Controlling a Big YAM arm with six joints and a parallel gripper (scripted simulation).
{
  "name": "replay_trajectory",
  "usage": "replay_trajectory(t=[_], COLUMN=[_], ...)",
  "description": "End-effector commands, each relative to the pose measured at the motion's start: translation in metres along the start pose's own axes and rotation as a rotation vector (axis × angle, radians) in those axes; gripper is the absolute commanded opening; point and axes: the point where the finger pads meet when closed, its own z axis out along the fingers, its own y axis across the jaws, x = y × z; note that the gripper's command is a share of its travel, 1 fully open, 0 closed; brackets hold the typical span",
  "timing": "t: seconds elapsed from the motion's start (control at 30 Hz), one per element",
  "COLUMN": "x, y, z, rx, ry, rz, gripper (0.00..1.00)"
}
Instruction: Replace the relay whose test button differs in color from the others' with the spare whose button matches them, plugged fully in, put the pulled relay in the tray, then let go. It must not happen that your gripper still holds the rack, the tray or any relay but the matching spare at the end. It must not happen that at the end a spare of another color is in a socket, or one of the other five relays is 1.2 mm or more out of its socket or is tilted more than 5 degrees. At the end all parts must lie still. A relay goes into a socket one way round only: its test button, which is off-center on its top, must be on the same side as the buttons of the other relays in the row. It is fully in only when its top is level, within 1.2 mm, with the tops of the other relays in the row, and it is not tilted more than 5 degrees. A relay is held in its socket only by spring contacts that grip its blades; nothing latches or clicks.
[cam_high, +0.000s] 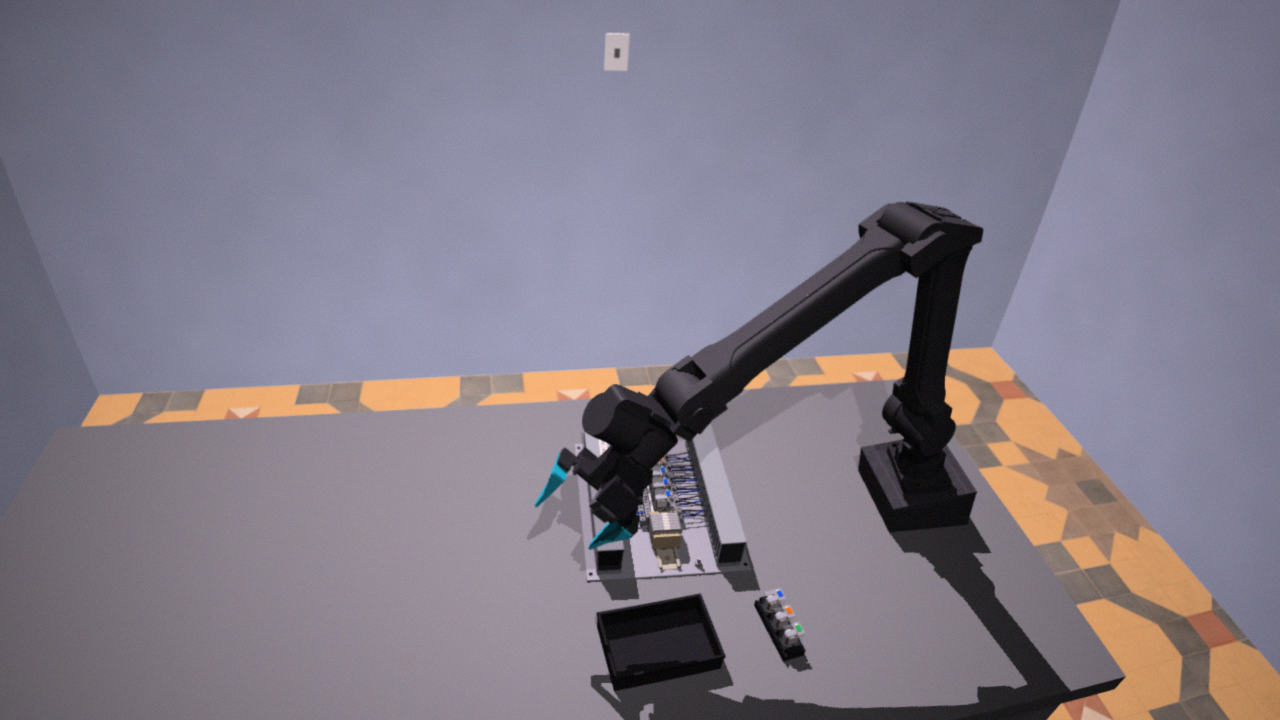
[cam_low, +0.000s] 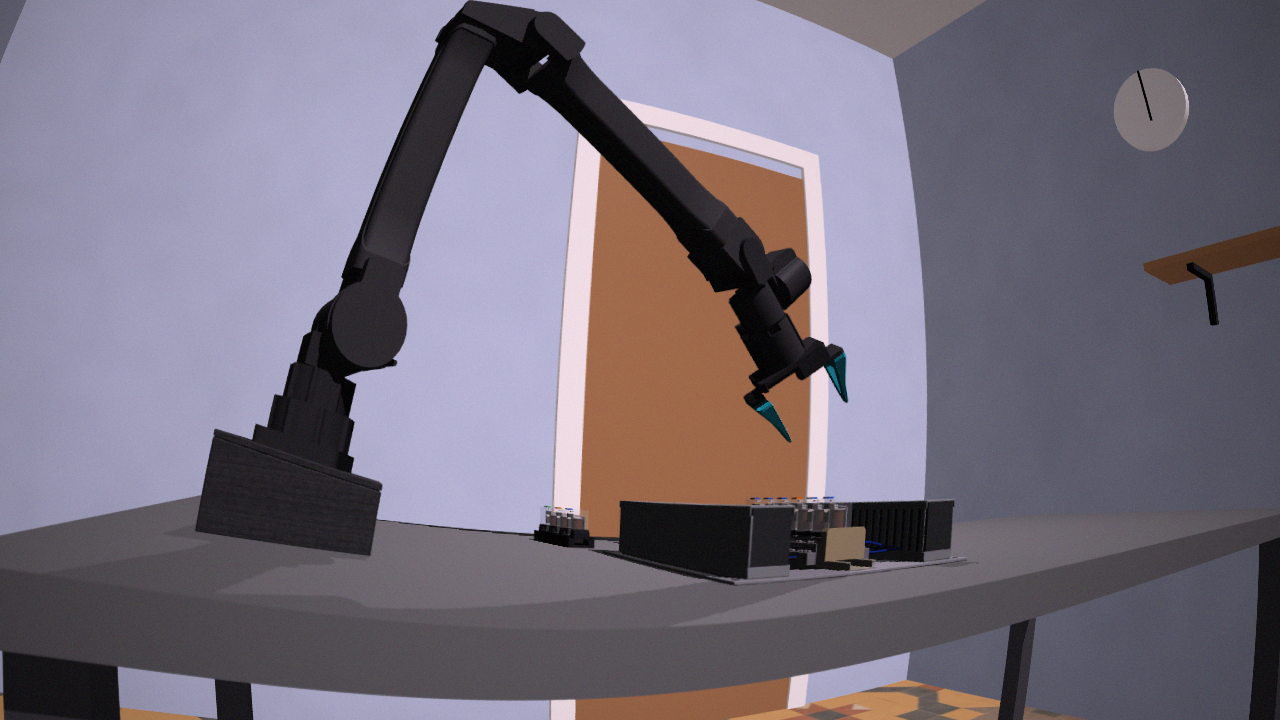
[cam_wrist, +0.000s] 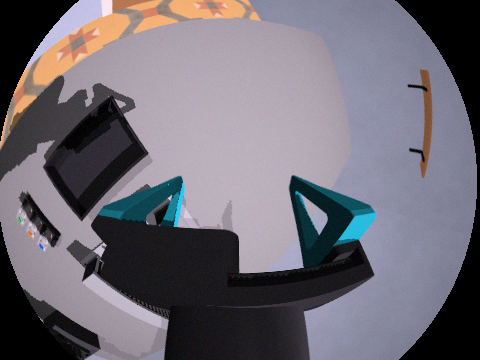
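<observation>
Tray (cam_high: 662, 642) (cam_wrist: 100, 162) nearest. Rack (cam_high: 768, 621) (cam_low: 562, 539) (cam_wrist: 40, 212) just right of it — spares with green button (cam_high: 799, 628) (cam_wrist: 20, 219) near, orange (cam_high: 788, 610) (cam_wrist: 31, 232) middle, blue (cam_high: 778, 594) (cam_wrist: 42, 245) far. Relay row (cam_high: 664, 495) (cam_low: 814, 514) beyond tray, on panel (cam_high: 696, 557) (cam_low: 698, 571), partly behind arm (cam_high: 787, 308) (cam_low: 644, 152); odd relay's place unclear. Gripper (cam_high: 563, 526) (cam_low: 818, 420) (cam_wrist: 236, 181) above panel's left side — spread wide, unloaded.

A black robot arm (cam_high: 787, 308) reaches from its base (cam_high: 881, 501) over a panel (cam_high: 640, 564) that carries a row of relays, partly hidden by the arm. The gripper (cam_high: 572, 526) hangs with its teal fingers spread wide. Near the panel, a black tray (cam_high: 658, 675) lies beside a small rack (cam_high: 793, 651) of three spares with blue, orange and green buttons.
</observation>
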Motion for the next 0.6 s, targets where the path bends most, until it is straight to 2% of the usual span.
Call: replay_trajectory(t=[0.0, 0.53, 0.57], x=[-0.003, -0.003, -0.016], y=[-0.006, -0.006, -0.026], z=[-0.004, -0.004, -0.013], rx=[0.011, 0.011, 0.049], ry=[-0.007, -0.007, -0.033], rz=[0.001, 0.001, 0.01], gripper=[1.0, 1.0, 0.59])
